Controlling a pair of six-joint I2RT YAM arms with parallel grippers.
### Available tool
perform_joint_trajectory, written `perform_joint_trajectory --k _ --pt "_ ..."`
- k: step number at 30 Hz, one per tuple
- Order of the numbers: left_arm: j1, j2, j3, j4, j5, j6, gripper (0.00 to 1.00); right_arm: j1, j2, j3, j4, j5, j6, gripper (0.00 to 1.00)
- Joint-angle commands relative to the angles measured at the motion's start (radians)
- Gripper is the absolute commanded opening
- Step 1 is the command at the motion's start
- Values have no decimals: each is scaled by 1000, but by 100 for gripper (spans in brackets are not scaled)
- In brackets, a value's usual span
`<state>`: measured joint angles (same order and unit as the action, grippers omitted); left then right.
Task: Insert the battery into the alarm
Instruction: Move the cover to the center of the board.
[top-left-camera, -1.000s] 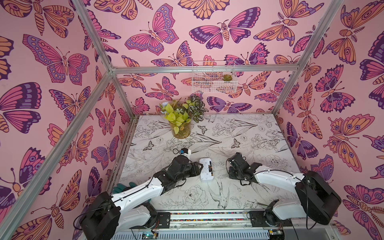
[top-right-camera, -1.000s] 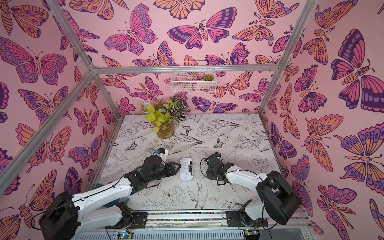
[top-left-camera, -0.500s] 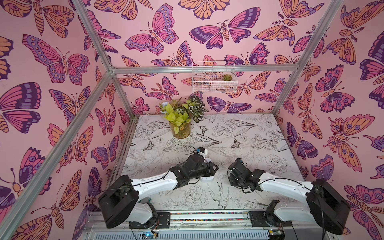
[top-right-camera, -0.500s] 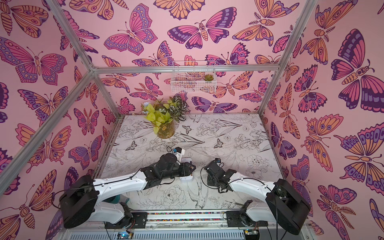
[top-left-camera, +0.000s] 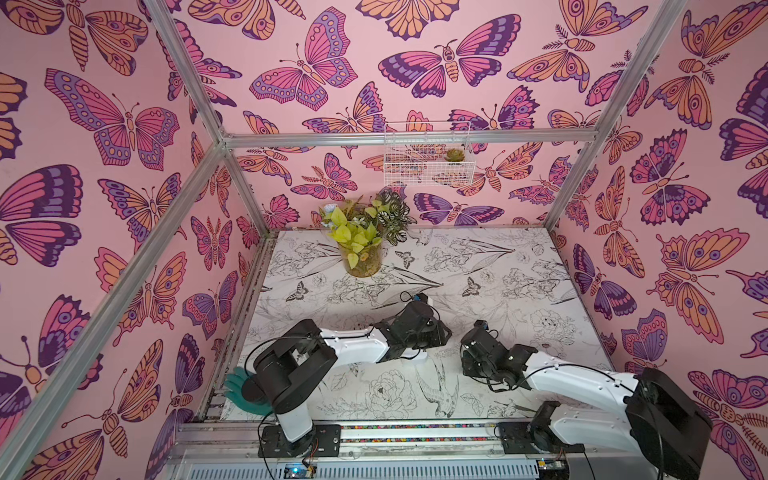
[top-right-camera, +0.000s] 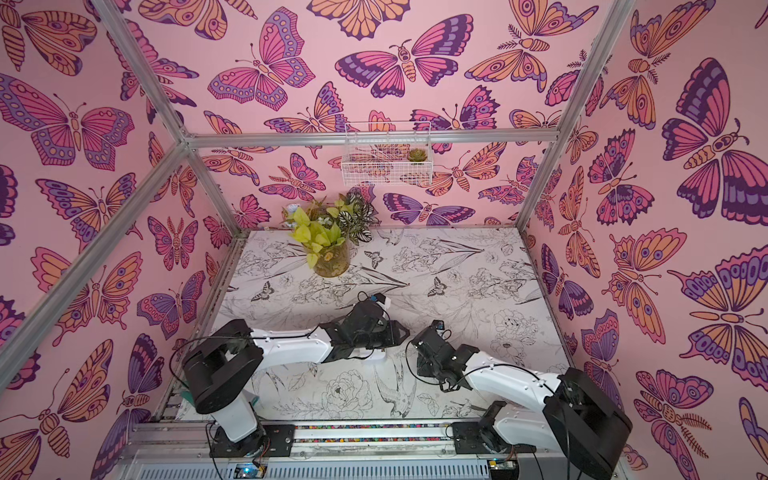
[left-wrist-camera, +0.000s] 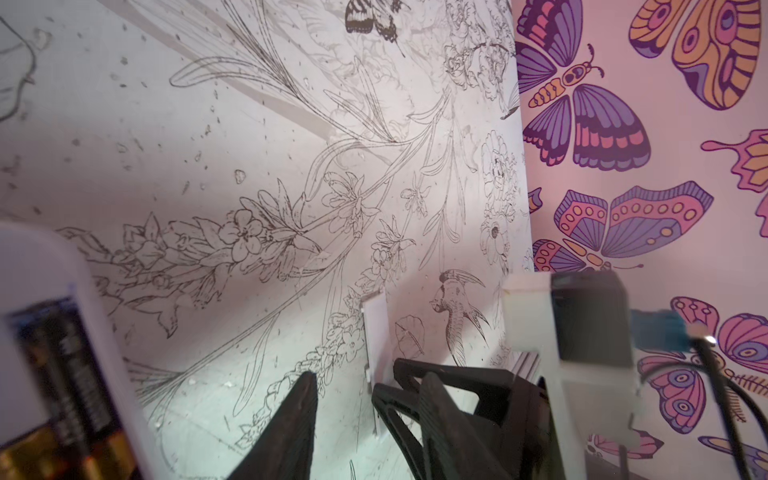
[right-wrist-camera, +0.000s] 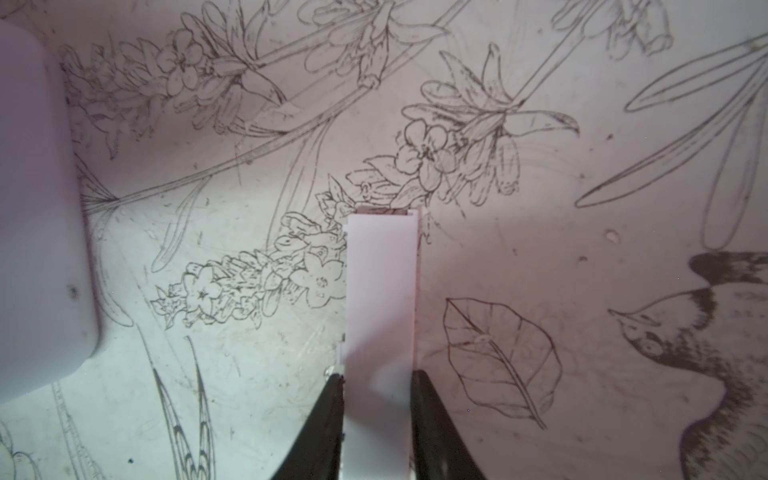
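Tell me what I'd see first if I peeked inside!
Huge pink, purple and orange butterflies cover the walls. On the near side, the left arm and the right arm, black and white, reach over the flower-drawn table toward each other. A leafy green plant stands near the table's far edge.

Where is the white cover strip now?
In the right wrist view, the white cover strip is pinched in the right gripper over the table, with the alarm lying apart beside it.

Battery (left-wrist-camera: 62, 365) in alarm (left-wrist-camera: 37, 266), cover (right-wrist-camera: 380, 291) in right tool (right-wrist-camera: 377, 374) to its right, plant (top-left-camera: 361, 237) behind
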<state>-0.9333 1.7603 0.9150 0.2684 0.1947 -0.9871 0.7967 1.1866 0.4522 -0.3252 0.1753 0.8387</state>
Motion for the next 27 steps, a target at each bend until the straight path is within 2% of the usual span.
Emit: perform_joint_trajectory --k 1,11,21,27 --pt "-13 46 40 12 14 -18 43 9 -15 -33 -16 -22 11 30" --pt "-41 168 115 -20 12 -30 43 9 -95 -64 -3 -22 6 30" --pt "-65 214 157 -78 20 -21 43 9 -119 -76 5 -23 8 31" --pt "-65 167 126 -85 -32 -11 43 11 -128 -46 -39 -15 5 41"
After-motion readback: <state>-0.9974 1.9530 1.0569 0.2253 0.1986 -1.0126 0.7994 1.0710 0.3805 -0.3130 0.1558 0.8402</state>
